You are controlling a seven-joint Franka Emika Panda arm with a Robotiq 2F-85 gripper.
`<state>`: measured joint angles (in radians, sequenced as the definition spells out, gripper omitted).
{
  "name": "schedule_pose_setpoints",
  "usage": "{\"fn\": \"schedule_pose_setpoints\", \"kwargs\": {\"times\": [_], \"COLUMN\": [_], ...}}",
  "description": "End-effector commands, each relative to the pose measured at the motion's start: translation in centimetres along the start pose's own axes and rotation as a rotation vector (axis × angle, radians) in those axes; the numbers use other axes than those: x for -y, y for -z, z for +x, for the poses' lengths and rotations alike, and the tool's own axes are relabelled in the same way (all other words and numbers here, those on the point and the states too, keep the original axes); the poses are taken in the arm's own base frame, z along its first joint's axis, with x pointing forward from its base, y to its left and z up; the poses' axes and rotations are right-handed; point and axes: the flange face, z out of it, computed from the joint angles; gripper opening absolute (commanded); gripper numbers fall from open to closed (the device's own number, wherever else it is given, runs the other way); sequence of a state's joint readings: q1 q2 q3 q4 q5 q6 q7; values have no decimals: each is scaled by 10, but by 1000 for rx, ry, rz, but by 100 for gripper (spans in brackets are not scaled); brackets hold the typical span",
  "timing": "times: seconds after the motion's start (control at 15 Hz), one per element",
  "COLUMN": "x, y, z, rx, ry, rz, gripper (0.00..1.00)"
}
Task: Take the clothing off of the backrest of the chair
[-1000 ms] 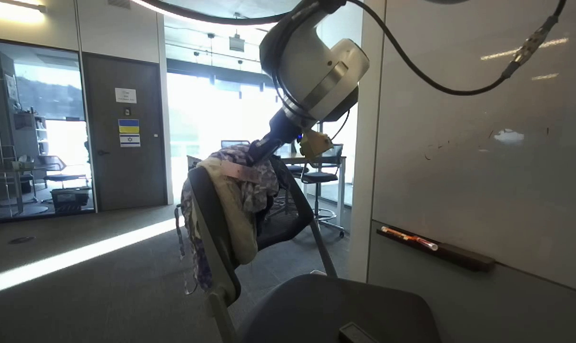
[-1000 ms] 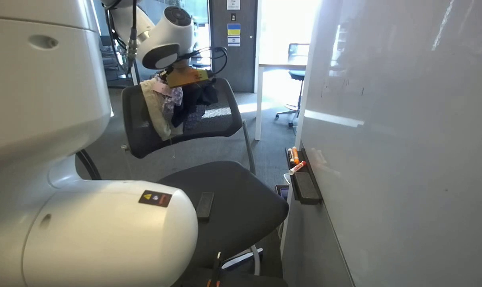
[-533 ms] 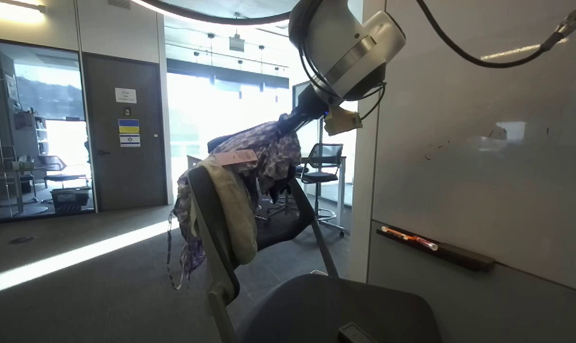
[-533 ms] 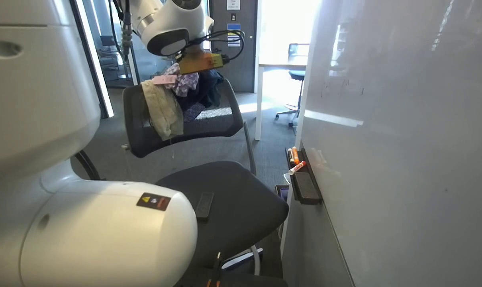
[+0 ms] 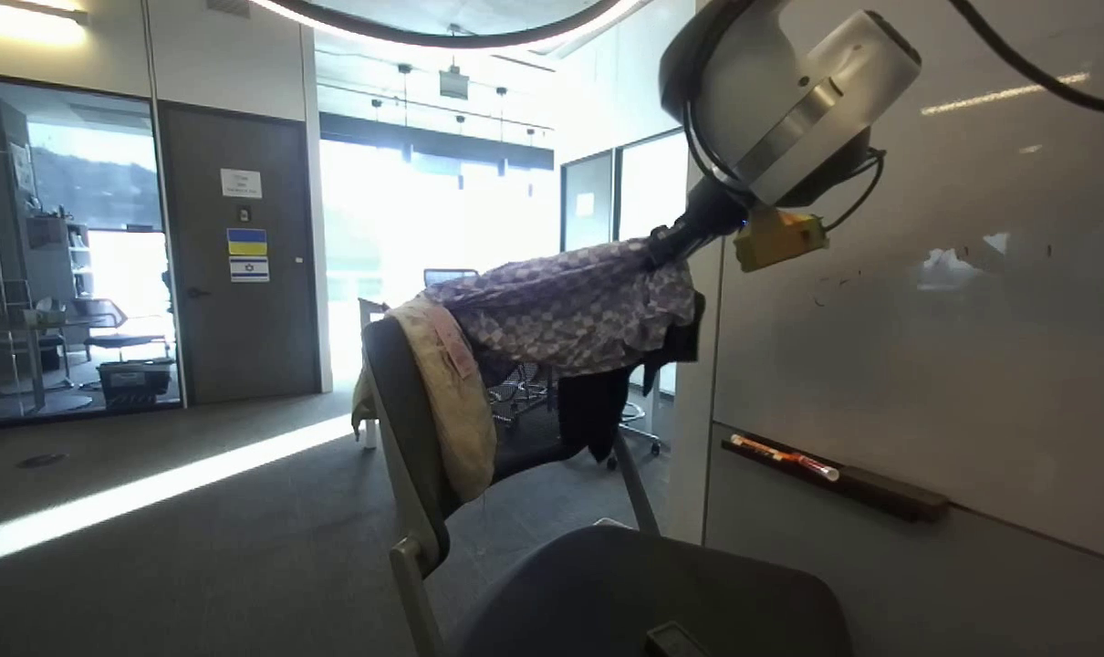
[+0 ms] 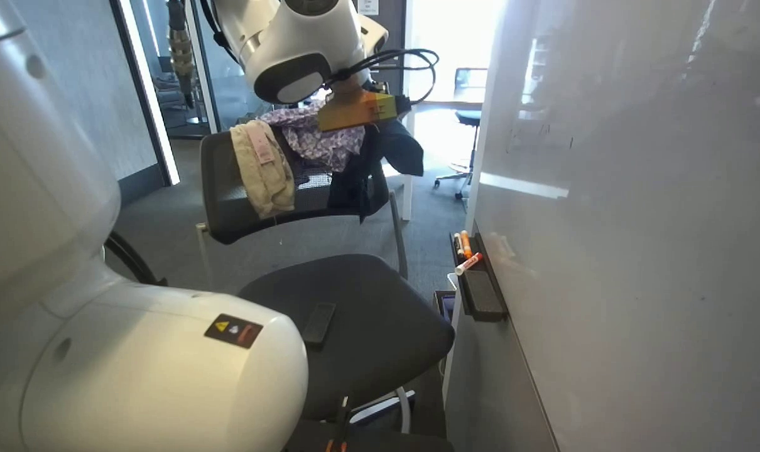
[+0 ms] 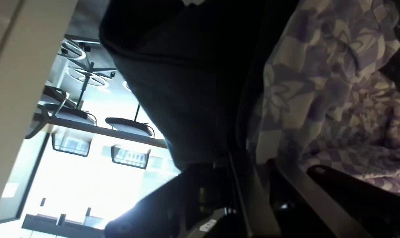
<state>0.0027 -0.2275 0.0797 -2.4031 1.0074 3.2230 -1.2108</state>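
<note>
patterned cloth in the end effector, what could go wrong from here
The patterned cloth, spanning from the backrest to the end effector, may slip from the grip. The dark cloth, hanging lower, could snag on the backrest. The beige cloth draped over the backrest might be left behind.

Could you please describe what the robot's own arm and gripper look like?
The arm is white, with smooth, rounded segments. A silver band rings it towards the gripper end, where black cables loop out. A dark label carries a yellow triangle. The gripper is black, and a boxy yellow-and-orange part is mounted close by.
</note>
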Motion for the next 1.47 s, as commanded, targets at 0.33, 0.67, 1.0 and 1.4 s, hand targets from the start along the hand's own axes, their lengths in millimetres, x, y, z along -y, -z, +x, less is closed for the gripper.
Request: {"fn": "schedule_pose_setpoints", "kwargs": {"times": [0.33,0.67,1.0,1.4], "x": [-1,-18,-45,13], "y": [80,126,157,105], "z": [-18,-5,8,17], "rx": [47,57,45,258], "ry": [90,81,102,294], "rz": [217,191,120,319], "gripper": [5,5,5,4]}}
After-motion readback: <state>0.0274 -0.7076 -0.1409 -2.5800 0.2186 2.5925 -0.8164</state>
